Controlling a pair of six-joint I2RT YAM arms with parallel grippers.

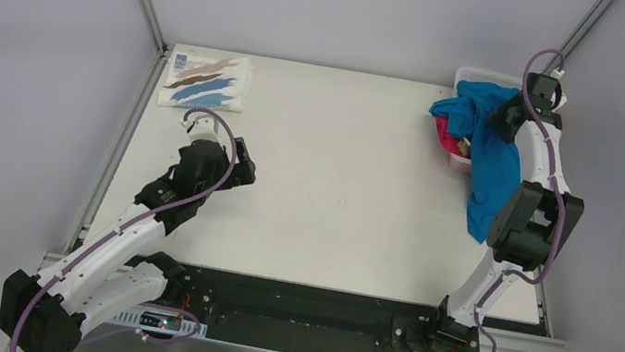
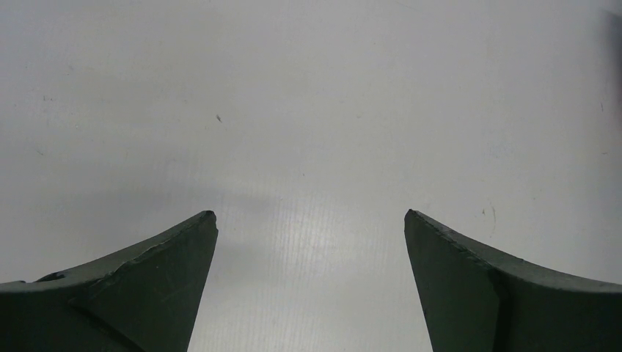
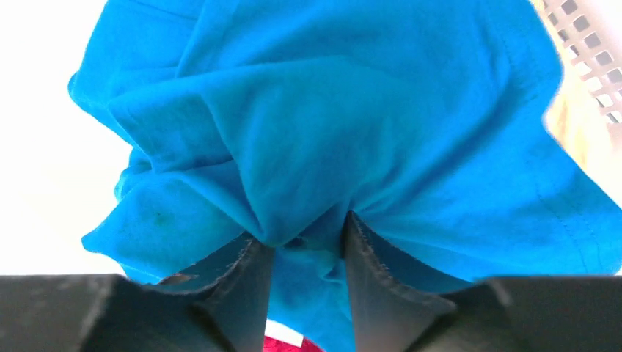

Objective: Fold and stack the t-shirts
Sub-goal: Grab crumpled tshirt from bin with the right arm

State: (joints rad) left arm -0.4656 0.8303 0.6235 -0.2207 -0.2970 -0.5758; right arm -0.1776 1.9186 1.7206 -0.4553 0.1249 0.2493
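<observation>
A bright blue t-shirt [image 1: 490, 151] lies bunched between the closing fingers of my right gripper [image 1: 507, 112] at the far right, draping down over the basket's front edge. In the right wrist view the gripper [image 3: 304, 233] is closing on a fold of the blue shirt [image 3: 330, 117]. A pink shirt [image 1: 447, 142] shows in the basket below it. A folded white shirt with brown and blue brushstrokes [image 1: 206, 81] lies at the far left corner. My left gripper [image 1: 240, 165] is open and empty over bare table [image 2: 308, 147], below the folded shirt.
A white mesh basket [image 1: 472, 73] stands at the far right corner of the table [image 1: 335, 189]; its wall shows in the right wrist view [image 3: 587, 51]. Metal frame posts rise at both far corners.
</observation>
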